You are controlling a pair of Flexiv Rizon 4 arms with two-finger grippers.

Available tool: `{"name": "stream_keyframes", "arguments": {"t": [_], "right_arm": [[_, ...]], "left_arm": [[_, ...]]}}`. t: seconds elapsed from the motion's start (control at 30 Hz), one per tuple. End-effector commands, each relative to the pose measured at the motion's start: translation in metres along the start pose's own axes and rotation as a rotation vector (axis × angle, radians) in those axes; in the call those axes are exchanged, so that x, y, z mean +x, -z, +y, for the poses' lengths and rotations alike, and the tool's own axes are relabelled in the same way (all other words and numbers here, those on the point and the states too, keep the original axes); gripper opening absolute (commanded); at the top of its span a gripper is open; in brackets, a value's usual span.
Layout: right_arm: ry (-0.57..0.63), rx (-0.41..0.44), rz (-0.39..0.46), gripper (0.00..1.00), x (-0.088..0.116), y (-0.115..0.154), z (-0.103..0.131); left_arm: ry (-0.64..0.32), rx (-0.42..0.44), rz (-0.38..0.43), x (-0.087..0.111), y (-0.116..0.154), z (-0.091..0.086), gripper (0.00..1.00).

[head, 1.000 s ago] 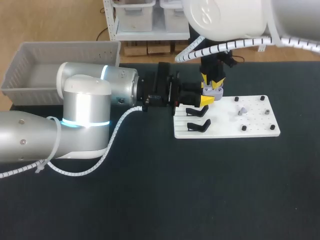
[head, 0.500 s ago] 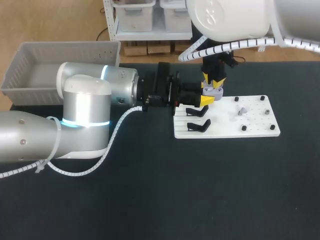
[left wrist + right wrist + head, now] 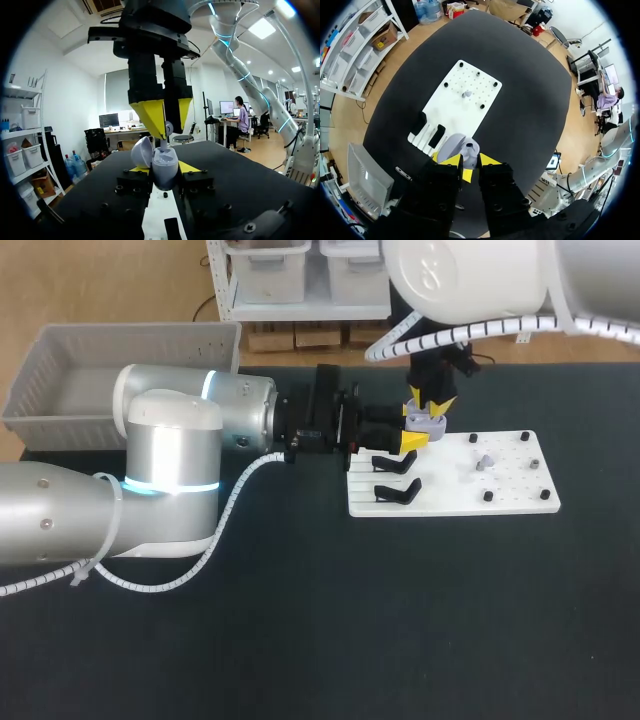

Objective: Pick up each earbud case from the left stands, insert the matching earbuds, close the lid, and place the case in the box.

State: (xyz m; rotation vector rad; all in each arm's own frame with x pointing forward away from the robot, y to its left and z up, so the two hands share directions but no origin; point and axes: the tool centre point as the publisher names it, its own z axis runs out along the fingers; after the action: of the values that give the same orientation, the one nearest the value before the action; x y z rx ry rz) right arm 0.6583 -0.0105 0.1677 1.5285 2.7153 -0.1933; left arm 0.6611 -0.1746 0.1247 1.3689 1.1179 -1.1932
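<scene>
Left wrist view: case half hides left claw tips

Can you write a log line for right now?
left gripper: shut on open earbud case | right gripper: shut on earbud, above case

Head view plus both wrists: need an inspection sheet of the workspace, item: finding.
Surface: dark table top carrying a white pegboard plate.
Job's things: open lavender earbud case held over the plate's stand end; loose grey earbud on the plate; two black stands bare; grey plastic box at the table's far left.
Clutter: nothing seen.
Grippers: left gripper fingers clamp the case; right gripper directly above it, pinching a small pale earbud.
Cables: white spiral conduit along the left arm, clear of the plate.
Surroundings: nothing seen reaching over the table.
</scene>
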Motion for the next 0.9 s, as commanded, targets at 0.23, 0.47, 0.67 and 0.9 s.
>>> {"name": "stream_keyframes", "arguments": {"t": [0.23, 0.47, 0.67, 0.9], "right_arm": [[0.002, -0.003, -0.002, 0.0, -0.004, -0.004, -0.001], [0.012, -0.003, 0.006, 0.0, -0.004, -0.01, 0.0], [0.021, -0.011, 0.011, 0.69, -0.003, -0.012, -0.002], [0.085, -0.086, 0.004, 0.97, 0.009, 0.005, -0.023]], "left_arm": [[-0.002, -0.006, -0.001, 0.0, 0.0, -0.002, 0.0], [-0.002, -0.006, -0.001, 0.0, 0.0, -0.002, 0.0], [-0.002, -0.006, -0.001, 0.0, 0.0, -0.002, 0.0], [-0.002, -0.006, -0.001, 0.0, 0.0, -0.002, 0.0]]}}
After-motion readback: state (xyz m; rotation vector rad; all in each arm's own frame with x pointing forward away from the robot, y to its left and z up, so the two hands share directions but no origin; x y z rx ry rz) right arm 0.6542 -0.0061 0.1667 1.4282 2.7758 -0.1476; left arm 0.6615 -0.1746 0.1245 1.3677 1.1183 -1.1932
